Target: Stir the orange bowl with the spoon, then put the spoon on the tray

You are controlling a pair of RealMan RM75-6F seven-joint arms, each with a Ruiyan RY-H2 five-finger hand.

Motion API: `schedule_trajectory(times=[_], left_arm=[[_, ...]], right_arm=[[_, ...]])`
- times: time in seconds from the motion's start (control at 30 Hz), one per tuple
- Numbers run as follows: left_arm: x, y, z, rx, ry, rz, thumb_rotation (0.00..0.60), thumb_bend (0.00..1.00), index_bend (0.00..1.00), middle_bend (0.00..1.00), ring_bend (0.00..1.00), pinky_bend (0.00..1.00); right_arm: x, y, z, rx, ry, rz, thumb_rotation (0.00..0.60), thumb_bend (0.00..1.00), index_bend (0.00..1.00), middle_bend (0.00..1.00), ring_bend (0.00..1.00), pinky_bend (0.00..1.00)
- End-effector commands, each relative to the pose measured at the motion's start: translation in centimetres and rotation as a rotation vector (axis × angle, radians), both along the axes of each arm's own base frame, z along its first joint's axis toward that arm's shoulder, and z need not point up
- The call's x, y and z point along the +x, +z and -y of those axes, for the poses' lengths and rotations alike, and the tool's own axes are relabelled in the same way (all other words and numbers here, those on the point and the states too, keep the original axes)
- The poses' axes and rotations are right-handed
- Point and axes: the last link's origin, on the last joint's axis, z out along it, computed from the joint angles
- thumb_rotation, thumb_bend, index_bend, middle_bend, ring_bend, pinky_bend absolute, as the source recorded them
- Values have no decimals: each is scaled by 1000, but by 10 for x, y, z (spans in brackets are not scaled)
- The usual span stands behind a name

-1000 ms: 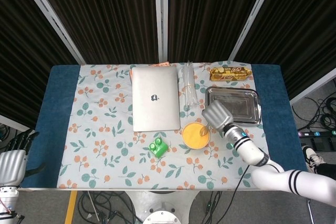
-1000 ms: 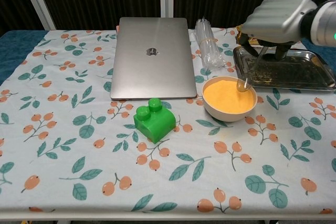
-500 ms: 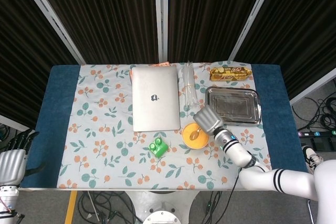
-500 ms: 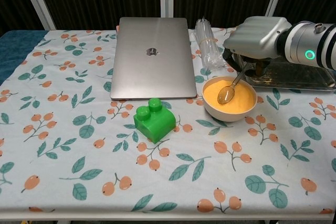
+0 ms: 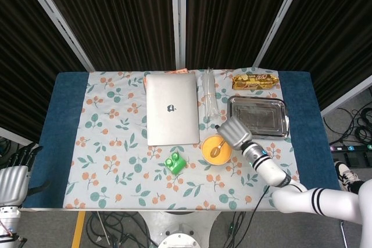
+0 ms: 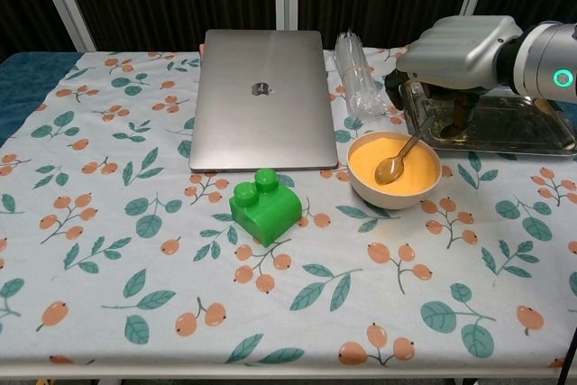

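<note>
The orange bowl [image 6: 394,168] [image 5: 216,150] sits right of centre on the flowered cloth. A brown spoon [image 6: 397,161] [image 5: 217,149] slants down into it, its scoop in the orange filling. My right hand [image 6: 455,51] [image 5: 235,132] holds the spoon's handle from above, at the bowl's far right rim. The steel tray [image 6: 532,128] [image 5: 258,117] lies just behind the bowl on the right, partly hidden by the hand in the chest view. My left hand [image 5: 13,173] hangs off the table at the lower left of the head view, fingers apart, holding nothing.
A closed silver laptop [image 6: 261,96] lies at the back centre. A green toy block [image 6: 263,206] stands left of the bowl. A clear plastic bundle [image 6: 359,83] lies between laptop and tray. A snack packet [image 5: 254,80] rests behind the tray.
The right hand first swung left over the bowl and lowered the spoon's scoop into the filling, then drew back right a little; the spoon stays in the bowl. The left hand has not moved.
</note>
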Motion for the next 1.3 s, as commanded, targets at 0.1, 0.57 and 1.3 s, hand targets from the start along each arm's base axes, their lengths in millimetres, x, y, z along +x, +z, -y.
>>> schedule_trajectory(times=[0.1, 0.57, 1.3], left_arm=[[1, 0, 1, -1, 3, -2, 600, 137, 217, 195, 124, 183], [1, -1, 3, -8, 8, 14, 600, 136, 217, 195, 124, 183], [-5, -3, 3, -12, 20, 26, 600, 137, 217, 195, 124, 183]], right_arm=[[-7, -9, -1, 37, 1, -4, 600, 194, 455, 936, 925, 1000], [-10, -25, 1, 55, 38, -18, 600, 242, 488, 936, 925, 1000], [-8, -34, 3, 50, 42, -49, 600, 331, 545, 937, 926, 1000]])
